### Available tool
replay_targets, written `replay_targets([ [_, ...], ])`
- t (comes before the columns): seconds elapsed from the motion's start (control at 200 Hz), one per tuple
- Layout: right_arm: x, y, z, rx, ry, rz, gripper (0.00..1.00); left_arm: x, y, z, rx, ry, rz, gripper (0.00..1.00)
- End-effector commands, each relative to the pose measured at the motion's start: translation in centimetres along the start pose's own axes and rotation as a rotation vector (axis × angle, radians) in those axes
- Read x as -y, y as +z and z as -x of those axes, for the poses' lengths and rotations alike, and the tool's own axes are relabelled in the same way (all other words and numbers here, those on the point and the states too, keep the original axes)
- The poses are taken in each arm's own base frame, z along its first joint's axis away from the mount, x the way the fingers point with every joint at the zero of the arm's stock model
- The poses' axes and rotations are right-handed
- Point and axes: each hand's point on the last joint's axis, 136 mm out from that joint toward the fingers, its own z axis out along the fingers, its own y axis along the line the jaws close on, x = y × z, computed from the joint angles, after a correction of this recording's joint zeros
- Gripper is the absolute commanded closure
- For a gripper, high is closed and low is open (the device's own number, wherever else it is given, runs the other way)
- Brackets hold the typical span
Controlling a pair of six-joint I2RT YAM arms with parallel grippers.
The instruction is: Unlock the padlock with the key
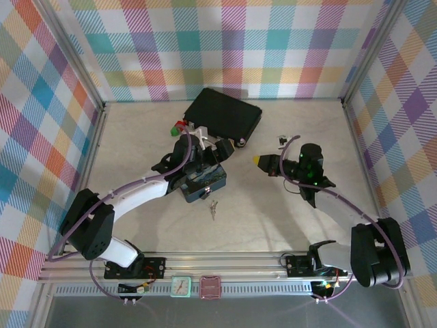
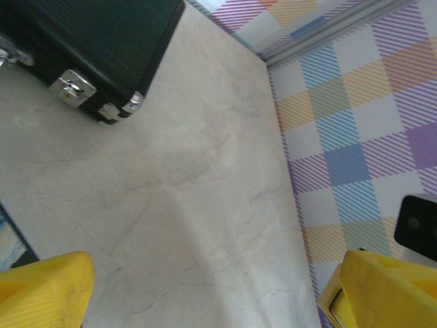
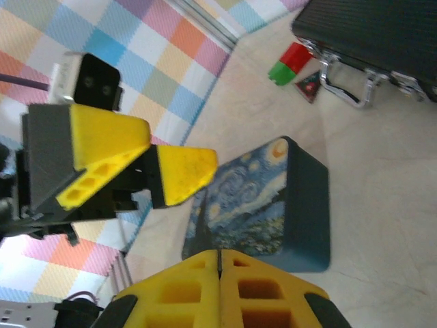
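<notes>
Open tabletop (image 1: 268, 213) right of blue tin (image 1: 209, 179), black case (image 1: 224, 115) blocking behind

both arms have glossy black joint housings (image 1: 89, 229) joined by white links (image 1: 136, 195), and a pale purple cable (image 1: 186, 147) runs along each. the right arm (image 1: 372, 253) has small green lights (image 1: 301, 161) on its black wrist. the left claw (image 2: 215, 280) and right claw (image 3: 218, 263) carry bright yellow fingers (image 3: 273, 270) moulded with hollow cells. a dark grey mount (image 3: 44, 150) backs the left claw's fingers. black base brackets (image 1: 136, 268) anchor each arm.
</notes>
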Motion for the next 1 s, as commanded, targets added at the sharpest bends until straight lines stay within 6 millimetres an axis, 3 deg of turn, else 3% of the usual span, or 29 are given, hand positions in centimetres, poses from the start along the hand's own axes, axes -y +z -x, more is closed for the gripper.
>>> replay_targets([
  [0.0,1.5,0.6,-3.2,-0.118,-0.034,-0.148,1.00,-1.0,-1.5,2.2,0.055,0.006,0.095,0.06],
  [0.145,2.3,2.7,-8.2,-0.302,-0.046,-0.288,0.74,-5.2,-3.5,3.5,0.117,-0.051,0.250,0.04],
  [0.235,1.6,4.4,-11.4,-0.413,-0.065,-0.321,0.63,-7.4,-4.8,4.9,0.172,-0.101,0.307,0.03],
  [0.35,0.5,6.6,-14.8,-0.525,-0.136,-0.389,0.53,-9.6,-6.1,6.6,0.222,-0.172,0.346,0.00],
  [0.49,0.3,8.7,-17.9,-0.629,-0.197,-0.516,0.53,-11.3,-7.3,7.9,0.259,-0.224,0.363,0.00],
  [0.685,1.2,10.0,-19.5,-0.689,-0.356,-0.737,0.52,-12.0,-9.3,9.0,0.325,-0.236,0.370,0.00],
  [0.995,3.0,10.3,-19.4,-0.691,-0.413,-0.891,0.57,-12.4,-11.7,8.7,0.383,-0.227,0.383,0.00],
])
